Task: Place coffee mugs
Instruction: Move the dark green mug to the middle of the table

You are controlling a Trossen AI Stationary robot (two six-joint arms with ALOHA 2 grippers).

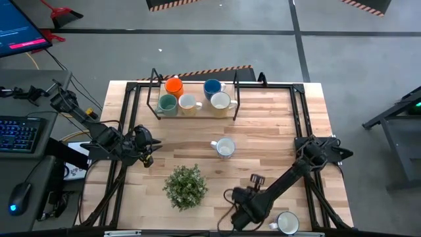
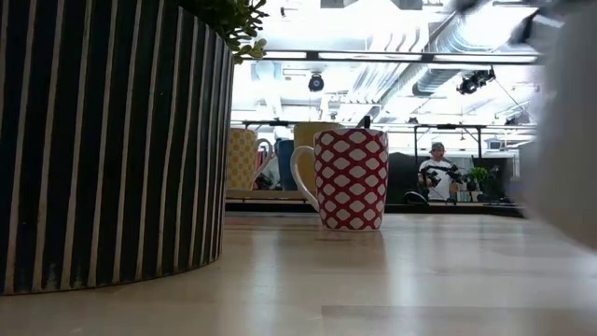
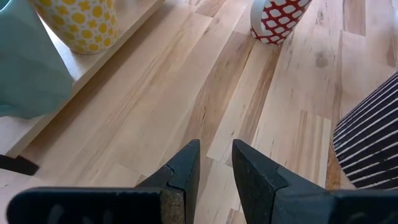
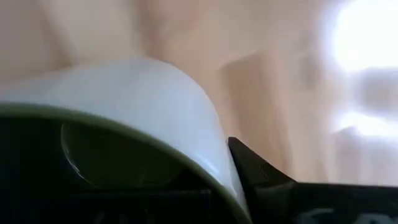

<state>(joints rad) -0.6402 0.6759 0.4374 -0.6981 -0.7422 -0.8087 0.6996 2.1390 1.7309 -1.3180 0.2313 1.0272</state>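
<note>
A white mug (image 1: 287, 224) with an olive-green rim is held up off the table under my right arm. My right gripper (image 1: 271, 222) is shut on it, reaching down. A red-and-white patterned mug (image 1: 224, 147) stands alone on its base at mid-table. Orange (image 1: 173, 85), blue (image 1: 212, 87), teal (image 1: 167, 103), yellow-dotted (image 1: 189, 104) and white (image 1: 220, 101) mugs stand on the wooden shelf (image 1: 197, 113) at the far side. My left gripper (image 3: 214, 168) hovers at the table's left, open by a narrow gap, nothing between its fingers. My right gripper comes at the mug from above, pointing steeply down. One finger (image 4: 261, 180) lies against the outside of the green rim (image 4: 227, 186). The other finger is hidden in the dark of the mug's inside. In the high view the mug is hidden beneath my right gripper.
A bushy potted plant (image 1: 185, 185) in a striped pot (image 2: 103, 140) stands near the front, left of my right arm. Black frame rails (image 1: 125, 131) run along the table's left and right sides. Bare wood lies between the plant and the shelf.
</note>
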